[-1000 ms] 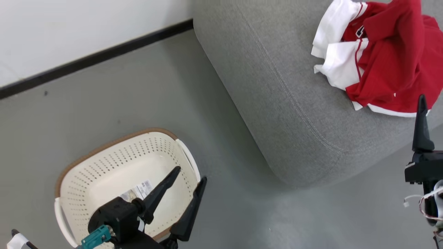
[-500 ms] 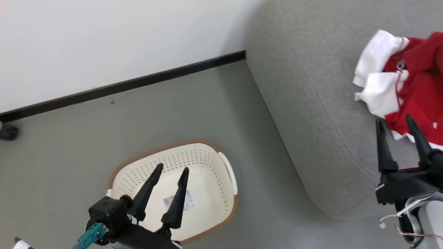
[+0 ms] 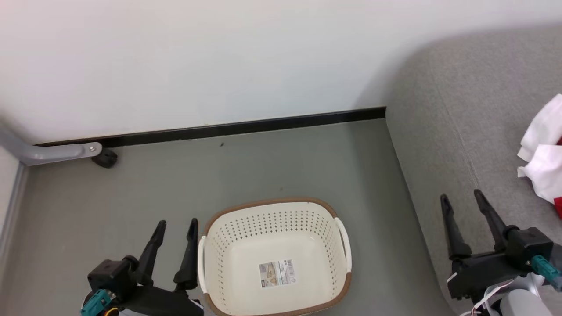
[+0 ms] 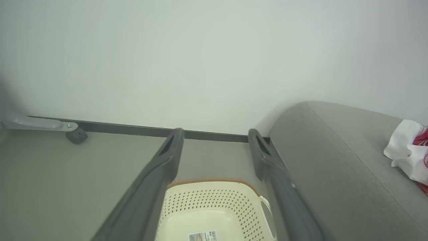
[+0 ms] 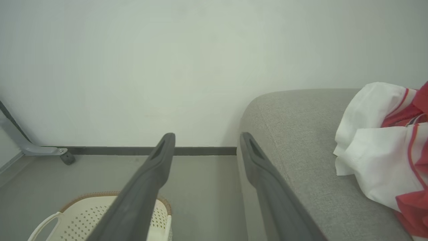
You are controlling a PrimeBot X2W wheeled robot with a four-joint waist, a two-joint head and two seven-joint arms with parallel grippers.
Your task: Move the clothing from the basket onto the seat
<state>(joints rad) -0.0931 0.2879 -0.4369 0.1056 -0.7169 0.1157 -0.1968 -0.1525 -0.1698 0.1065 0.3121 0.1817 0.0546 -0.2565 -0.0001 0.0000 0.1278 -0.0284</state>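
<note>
**Cream basket on the floor, clothing on the grey seat**

Head view. The basket [image 3: 268, 221] stands upright on the grey floor [image 3: 131, 188] at 6 o'clock, with a paper label [image 3: 276, 273] flat on its base. The seat [image 3: 461, 145] occupies the 3 o'clock side. The clothing [image 3: 542, 162], white folds with red beneath, lies on the seat at the far 3 o'clock edge, well apart from the basket. The left claw [image 3: 178, 222], at 7 o'clock just beside the basket's white handle [image 3: 202, 259], is open and holds nothing. The right claw [image 3: 461, 195], at 4 o'clock over the seat's near edge, is likewise open and empty.
</note>
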